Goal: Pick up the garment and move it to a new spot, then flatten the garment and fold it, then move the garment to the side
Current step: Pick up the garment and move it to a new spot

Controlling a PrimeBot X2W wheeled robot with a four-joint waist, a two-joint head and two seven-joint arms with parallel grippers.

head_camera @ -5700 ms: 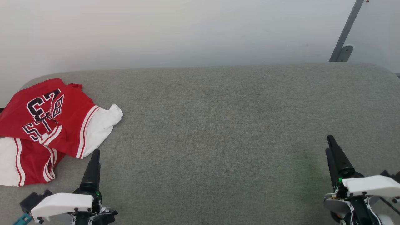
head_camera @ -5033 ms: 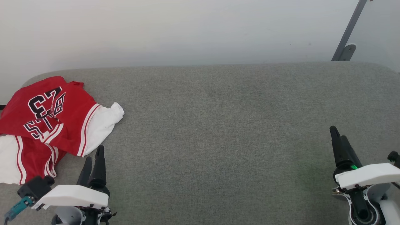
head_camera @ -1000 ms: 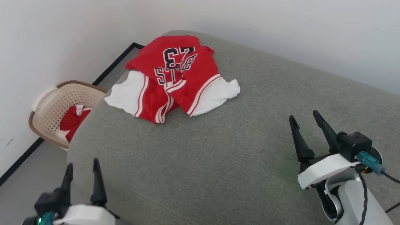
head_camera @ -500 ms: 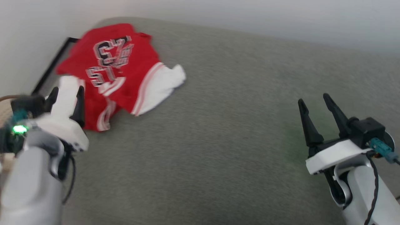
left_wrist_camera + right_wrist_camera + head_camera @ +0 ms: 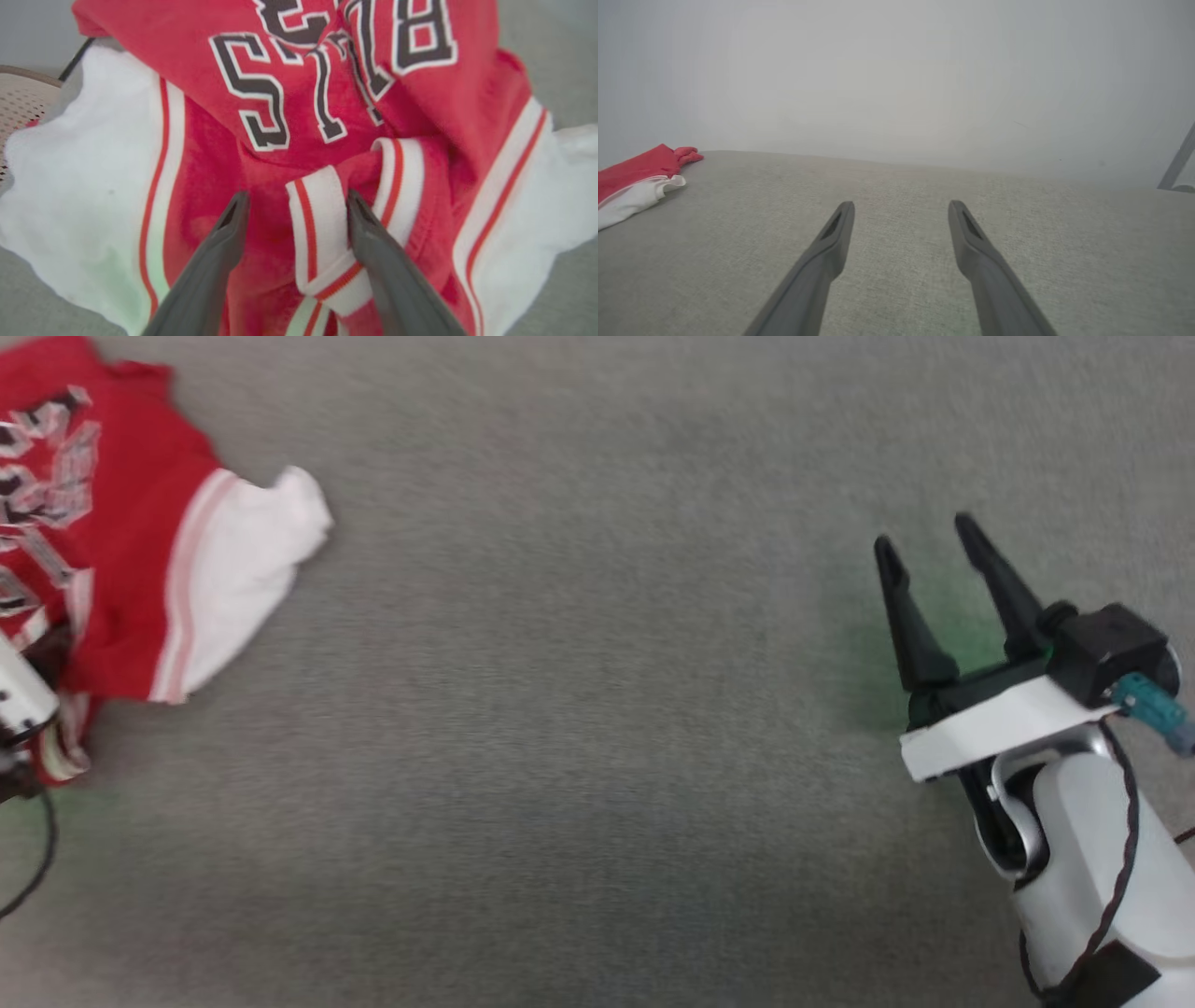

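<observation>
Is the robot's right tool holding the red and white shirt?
No, the right tool stands open over the grey fabric cushion, far from the red and white jersey shirt.

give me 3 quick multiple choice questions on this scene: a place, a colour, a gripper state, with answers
1. In the head view, where on the grey cushion does the garment lie?
A. far left
B. centre
C. far right

2. What colour are the garment's sleeves?
A. black
B. white
C. blue

3. How is the left gripper?
A. shut on the garment
B. shut, empty
C. open over the garment

Answers: 1 A, it lies at that view's left edge; 2 B, white cloth flanks the red body; 3 C, the left wrist view shows its fingers spread over the striped trim.
</observation>
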